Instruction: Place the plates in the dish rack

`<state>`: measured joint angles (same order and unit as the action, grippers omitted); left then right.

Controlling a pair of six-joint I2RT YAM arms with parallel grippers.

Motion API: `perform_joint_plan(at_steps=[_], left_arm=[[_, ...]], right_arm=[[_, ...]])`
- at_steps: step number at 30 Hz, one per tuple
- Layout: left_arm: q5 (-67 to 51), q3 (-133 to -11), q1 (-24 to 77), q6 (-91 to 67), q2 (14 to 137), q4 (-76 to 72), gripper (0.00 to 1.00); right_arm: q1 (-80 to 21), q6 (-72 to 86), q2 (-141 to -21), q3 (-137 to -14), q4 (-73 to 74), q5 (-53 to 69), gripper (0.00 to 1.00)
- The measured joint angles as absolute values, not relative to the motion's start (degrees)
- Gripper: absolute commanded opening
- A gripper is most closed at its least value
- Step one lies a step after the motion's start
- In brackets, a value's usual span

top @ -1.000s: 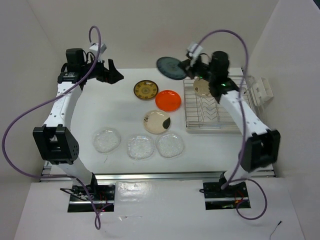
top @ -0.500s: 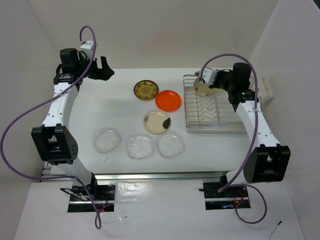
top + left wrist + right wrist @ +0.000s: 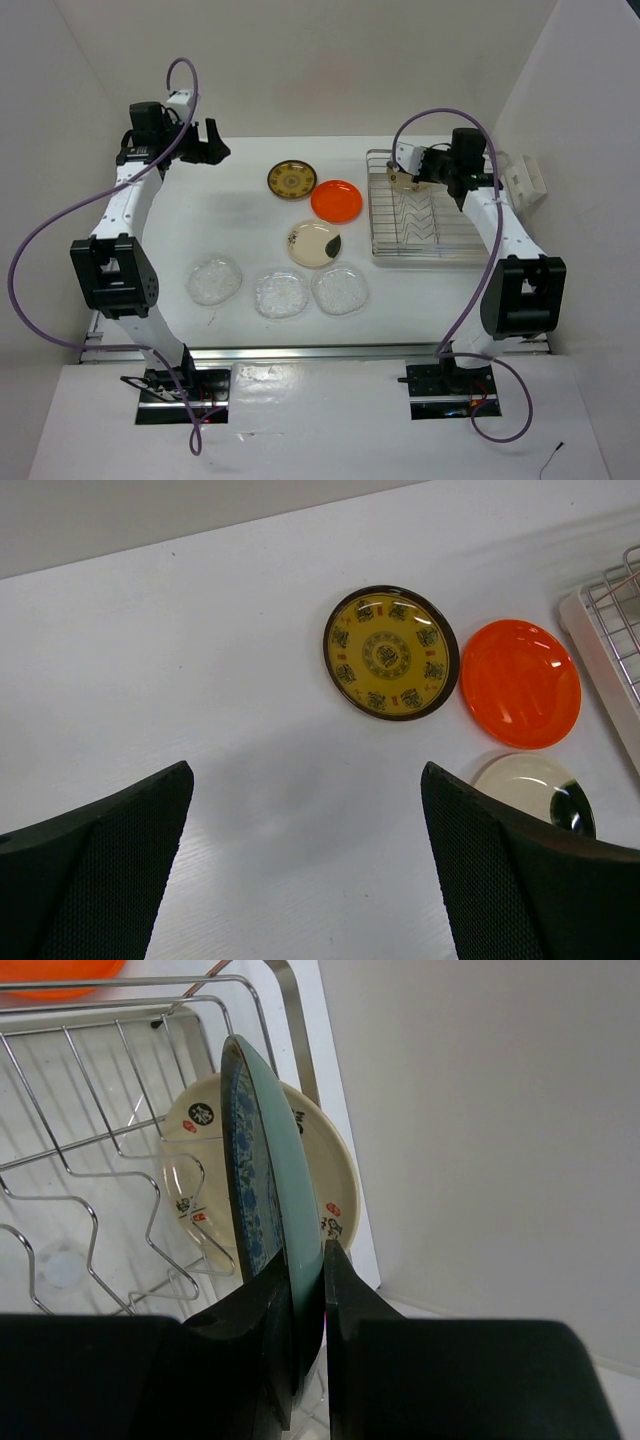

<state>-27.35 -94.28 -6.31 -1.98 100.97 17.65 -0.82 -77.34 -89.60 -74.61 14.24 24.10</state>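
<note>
1. Top external view: a rectangular silver wire dish rack (image 3: pixel 430 238) stands on a white table (image 3: pixel 230 220), and every place below is given relative to this rack.
2. The right gripper (image 3: pixel 428 168) hovers over the rack's far end. In the right wrist view, the right gripper (image 3: pixel 308 1295) has its two black fingers clamped on the rim of a teal patterned round plate (image 3: pixel 262 1190), which is held upright on its edge above the rack's wires (image 3: pixel 100 1090).
3. Just behind the teal plate, a tan round plate with small dark marks (image 3: pixel 325 1175) stands leaning at the rack's far end, also seen from above (image 3: pixel 402 179). Whether the two plates touch cannot be told.
4. To the left of the rack, closest to it, an orange round plate (image 3: pixel 336 201) lies flat on the table.
5. A brown round plate with a gold pattern (image 3: pixel 291 180) lies just beyond the orange one, farther left of the rack.
6. A cream round plate with a dark patch (image 3: pixel 314 244) lies left of the rack's near corner.
7. Three clear glass round plates (image 3: pixel 340 290) (image 3: pixel 281 294) (image 3: pixel 214 281) sit in a row, nearer than the rack and to its left.
8. The left gripper (image 3: pixel 210 142) hangs well to the left of the rack, above the table's far left. In the left wrist view, the left gripper (image 3: pixel 305 775) has its fingers wide apart and holds nothing; the brown plate (image 3: pixel 391 652), the orange plate (image 3: pixel 520 683) and the cream plate (image 3: pixel 535 792) lie below it.
</note>
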Motion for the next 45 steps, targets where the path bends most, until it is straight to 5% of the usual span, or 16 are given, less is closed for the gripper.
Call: perform_joint_plan(at_steps=[14, 15, 17, 24, 33, 45], left_arm=[[-27.2, -95.1, -6.3, -3.6, 105.4, 17.6, 1.0], [-27.2, -95.1, -6.3, -4.0, 105.7, 17.3, 1.0], [-26.8, -95.0, -6.3, -5.6, 106.4, 16.1, 1.0], [-24.9, -92.2, -5.0, -12.9, 110.1, 9.1, 1.0], [-20.5, -91.6, 2.5, -24.4, 119.7, -0.5, 0.99], [-15.0, -93.8, 4.4, -37.9, 129.7, -5.5, 0.84]], right_arm=[[-0.8, -79.4, -94.5, -75.9, 15.5, 23.3, 0.0], [-0.8, -79.3, -94.8, -75.9, 15.5, 23.3, 0.04], [-0.8, -79.2, -95.2, -75.9, 15.6, 23.3, 0.33], [-0.9, -71.3, -96.1, -76.0, 13.0, 23.8, 0.71], [-0.9, -37.8, -91.4, -76.4, 5.2, 33.6, 0.71], [-1.5, -7.2, -85.1, -74.9, -0.8, 42.5, 0.71]])
